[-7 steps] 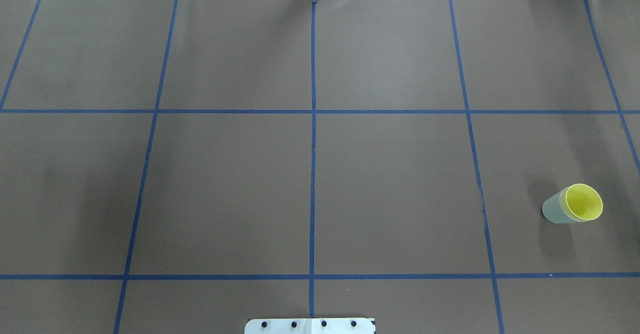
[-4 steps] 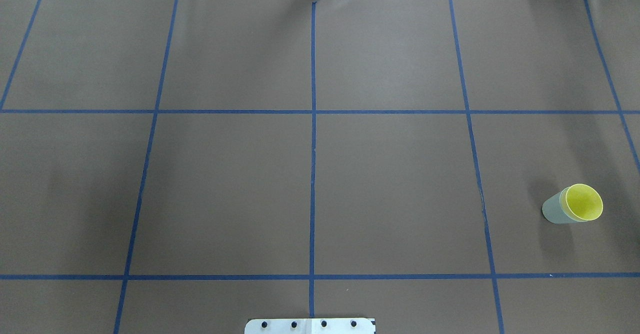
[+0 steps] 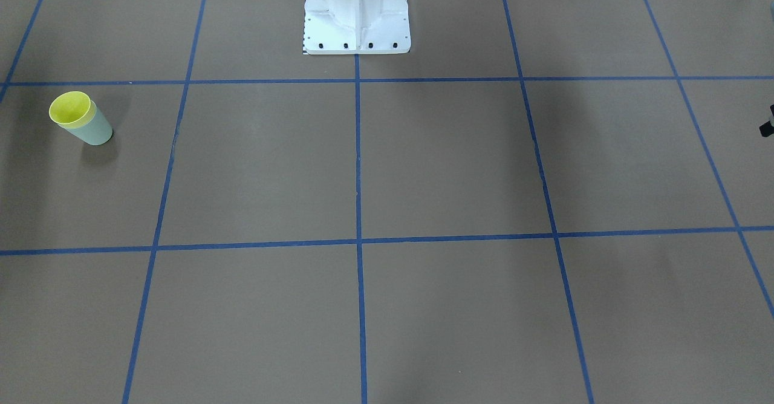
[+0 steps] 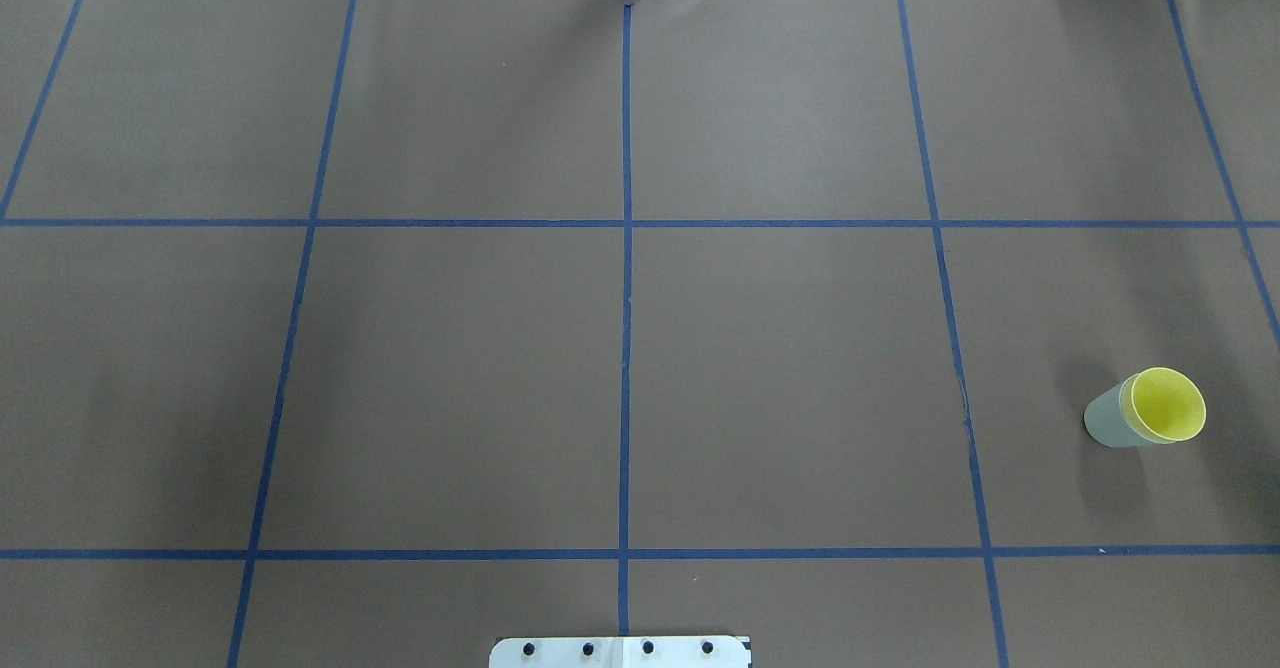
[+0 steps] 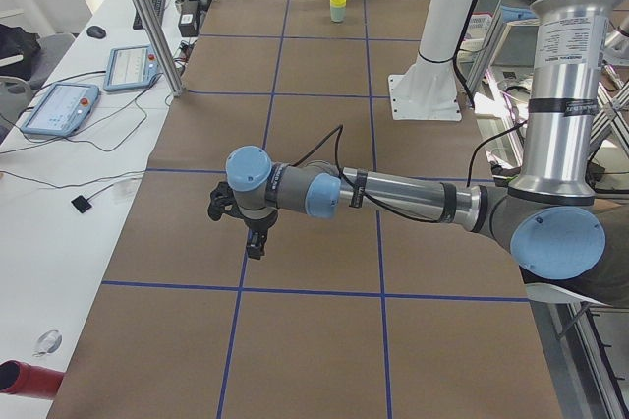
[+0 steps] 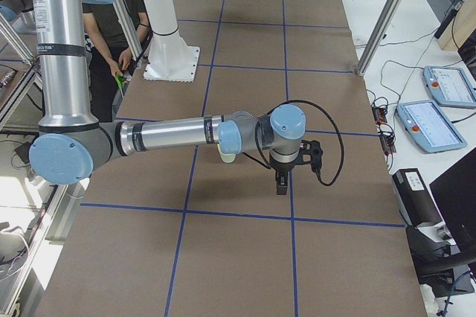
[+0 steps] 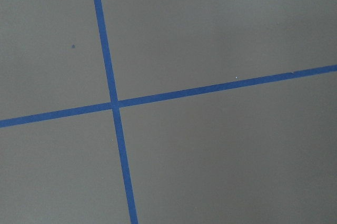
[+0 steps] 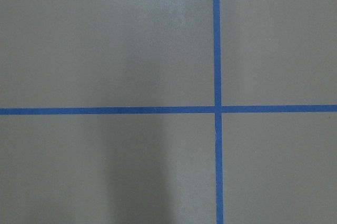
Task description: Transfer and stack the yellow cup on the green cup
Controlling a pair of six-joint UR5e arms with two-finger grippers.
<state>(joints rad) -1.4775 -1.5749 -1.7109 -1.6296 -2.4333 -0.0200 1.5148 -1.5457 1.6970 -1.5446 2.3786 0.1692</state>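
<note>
The yellow cup [image 4: 1168, 405] sits nested inside the green cup [image 4: 1105, 420], upright on the brown table at the right. In the front-facing view the yellow cup's rim [image 3: 69, 107] shows above the green cup's body [image 3: 94, 130] at the left. The pair is small and far in the exterior left view [image 5: 337, 8]. My left gripper [image 5: 256, 247] hangs over the table far from the cups. My right gripper [image 6: 281, 187] hangs near the cups, apart from them. Both grippers are open. The wrist views show only bare table and blue tape.
The white robot pedestal [image 3: 357, 11] stands at the table's near edge. Blue tape lines [image 4: 626, 248] grid the brown mat. Control tablets [image 5: 59, 109] and cables lie beyond the table's far side. An aluminium post [image 6: 387, 12] and a person [image 6: 111, 19] stand nearby.
</note>
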